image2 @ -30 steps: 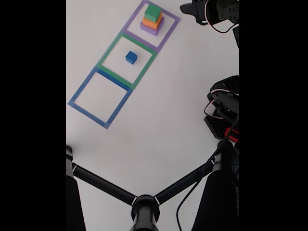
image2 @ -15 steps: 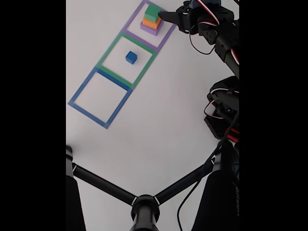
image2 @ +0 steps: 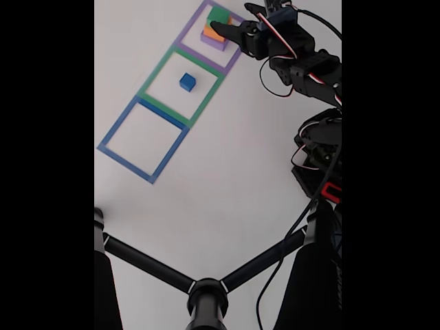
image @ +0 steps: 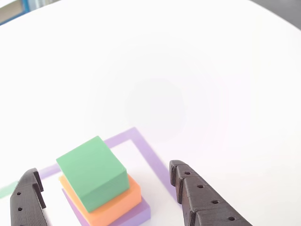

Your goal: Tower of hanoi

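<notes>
Green block (image: 93,173), topmost on the stack, sits between my spread fingers, nearer the left one; my gripper (image: 106,188) is open.

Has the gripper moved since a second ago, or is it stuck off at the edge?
Yes. In the fixed view the gripper has swung left from the top right edge, over the purple square outline, and now straddles the green block, open.

A plain white counter (image2: 227,172) fills the scene under bright, even light. Purple, green and blue square outlines (image2: 143,138) mark its far left part. A black stand (image2: 206,294) with two branching bars rises at the near edge.
</notes>
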